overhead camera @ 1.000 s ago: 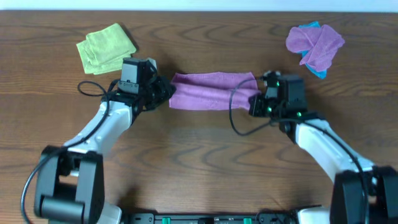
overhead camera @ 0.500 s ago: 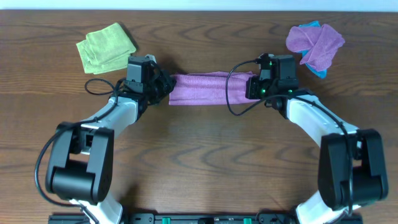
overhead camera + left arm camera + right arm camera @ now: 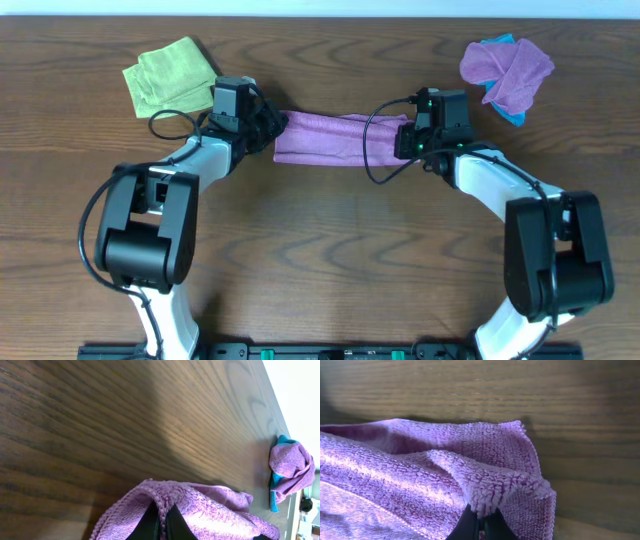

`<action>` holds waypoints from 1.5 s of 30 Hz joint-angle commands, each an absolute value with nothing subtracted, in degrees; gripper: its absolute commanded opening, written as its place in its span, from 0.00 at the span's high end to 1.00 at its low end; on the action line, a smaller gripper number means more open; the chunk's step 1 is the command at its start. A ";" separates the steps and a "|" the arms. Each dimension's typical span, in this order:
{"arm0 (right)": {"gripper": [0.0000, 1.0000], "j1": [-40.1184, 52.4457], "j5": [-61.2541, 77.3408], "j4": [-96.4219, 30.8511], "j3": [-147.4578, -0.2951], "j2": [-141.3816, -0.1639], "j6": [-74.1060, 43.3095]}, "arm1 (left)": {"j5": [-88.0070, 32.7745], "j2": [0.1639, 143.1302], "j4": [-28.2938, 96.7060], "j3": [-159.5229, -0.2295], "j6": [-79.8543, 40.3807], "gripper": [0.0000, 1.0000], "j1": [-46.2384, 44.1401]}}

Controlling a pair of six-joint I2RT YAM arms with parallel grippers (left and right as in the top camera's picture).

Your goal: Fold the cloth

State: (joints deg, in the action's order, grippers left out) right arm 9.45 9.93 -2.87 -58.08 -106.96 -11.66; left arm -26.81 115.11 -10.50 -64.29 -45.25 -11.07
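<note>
Pinching the cloth [image 3: 340, 138] by its left and right ends, my left claw [image 3: 270, 136] and right claw [image 3: 404, 141] are each clamped on an edge. That keeps it stretched between them, toward the far side, so the fold should land even.

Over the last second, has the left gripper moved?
Yes: the left gripper, gripping the purple cloth, has shifted up-image and slightly right, now alongside the green cloth.
</note>
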 commanded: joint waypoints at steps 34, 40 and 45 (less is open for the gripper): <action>0.01 0.27 18.44 -24.53 -58.61 -91.33 -21.26 | -27.51 107.87 -0.60 -65.84 -37.28 0.94 -12.49; 0.01 -0.67 23.68 -23.05 -58.24 -96.66 -23.14 | -24.64 112.99 -0.80 -65.87 -37.28 0.94 -14.74; 0.01 -0.67 25.93 -19.70 -58.24 -101.73 -25.30 | -22.87 115.09 -0.91 -65.87 -37.26 0.94 -14.76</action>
